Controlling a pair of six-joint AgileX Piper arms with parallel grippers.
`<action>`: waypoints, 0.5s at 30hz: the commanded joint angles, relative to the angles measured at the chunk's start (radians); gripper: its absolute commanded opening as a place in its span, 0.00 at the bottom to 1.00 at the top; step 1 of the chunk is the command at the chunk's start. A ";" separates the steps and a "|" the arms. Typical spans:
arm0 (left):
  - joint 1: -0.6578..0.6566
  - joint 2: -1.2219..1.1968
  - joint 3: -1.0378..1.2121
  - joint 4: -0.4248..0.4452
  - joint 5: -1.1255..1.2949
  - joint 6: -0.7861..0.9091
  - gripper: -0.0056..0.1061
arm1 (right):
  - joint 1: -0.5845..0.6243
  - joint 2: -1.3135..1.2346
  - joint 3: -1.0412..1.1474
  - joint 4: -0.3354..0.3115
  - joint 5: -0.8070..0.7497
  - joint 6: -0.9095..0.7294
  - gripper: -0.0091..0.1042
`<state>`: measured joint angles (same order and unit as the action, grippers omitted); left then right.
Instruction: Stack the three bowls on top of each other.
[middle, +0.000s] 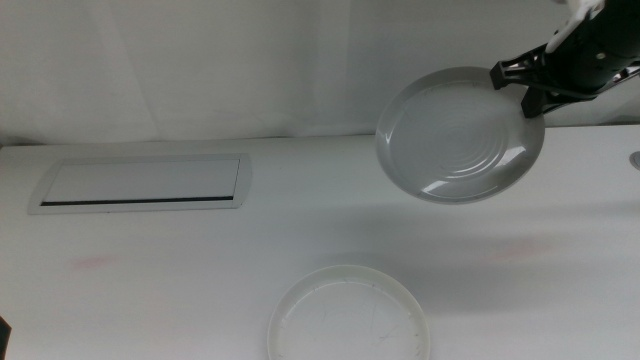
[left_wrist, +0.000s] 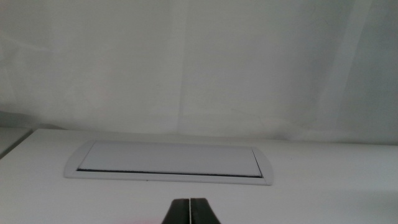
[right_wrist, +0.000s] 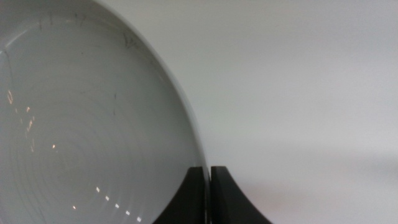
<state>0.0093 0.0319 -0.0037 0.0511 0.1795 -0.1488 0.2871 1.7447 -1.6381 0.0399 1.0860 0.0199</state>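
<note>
My right gripper (middle: 527, 84) is shut on the rim of the grey-blue bowl (middle: 460, 135) and holds it in the air at the far right, tilted so that its inside faces the camera. In the right wrist view the jaws (right_wrist: 208, 186) pinch that bowl's rim (right_wrist: 93, 124). The cream white bowl (middle: 350, 315) lies upright on the table at the near middle, below and to the left of the held bowl. The pale mint green bowl is out of view. My left gripper (left_wrist: 189, 211) is shut and empty, raised at the near left, facing the white panel.
A flat white rectangular panel with a dark slot (middle: 140, 183) is set in the table at the far left; it also shows in the left wrist view (left_wrist: 168, 162). A white curtain hangs behind the table. A small grey edge (middle: 635, 158) shows at the right border.
</note>
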 joint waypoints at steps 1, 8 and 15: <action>0.001 -0.009 0.041 -0.005 -0.011 0.002 0.03 | 0.015 -0.054 0.026 0.042 0.028 -0.032 0.06; 0.001 -0.009 0.041 -0.005 -0.011 0.002 0.03 | 0.149 -0.181 0.284 0.050 -0.059 -0.015 0.06; 0.001 -0.009 0.041 -0.005 -0.011 0.002 0.03 | 0.316 -0.194 0.485 0.047 -0.232 0.062 0.06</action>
<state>0.0093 0.0319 -0.0037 0.0511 0.1795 -0.1488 0.5772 1.5549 -1.1764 0.0877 0.9076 0.0638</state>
